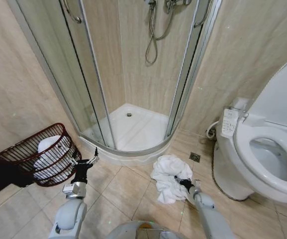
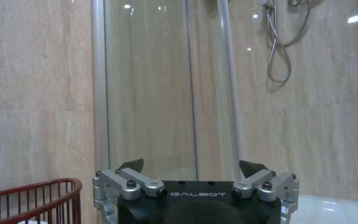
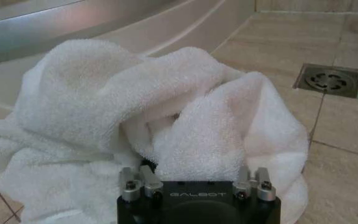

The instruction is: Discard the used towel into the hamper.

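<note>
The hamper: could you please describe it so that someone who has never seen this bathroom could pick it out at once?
Start at the glass shower cubicle in the corner and look along the beige wall on the robot's left. There on the tiled floor stands the hamper, beside the raised left gripper. It is the only dark reddish-brown barred basket there, with something white already inside.

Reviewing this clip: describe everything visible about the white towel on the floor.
The towel is white terry cloth, thick and fluffy, crumpled into a loose heap with deep folds rather than spread flat. It lies on the beige floor tiles just outside the curved shower tray, between that tray and the toilet, near the floor drain. The right gripper is pressed into the heap's near side, its jaws buried in a fold, partly open, though whether they are closing on the towel cannot be judged. The hamper stands well off to the left.
</note>
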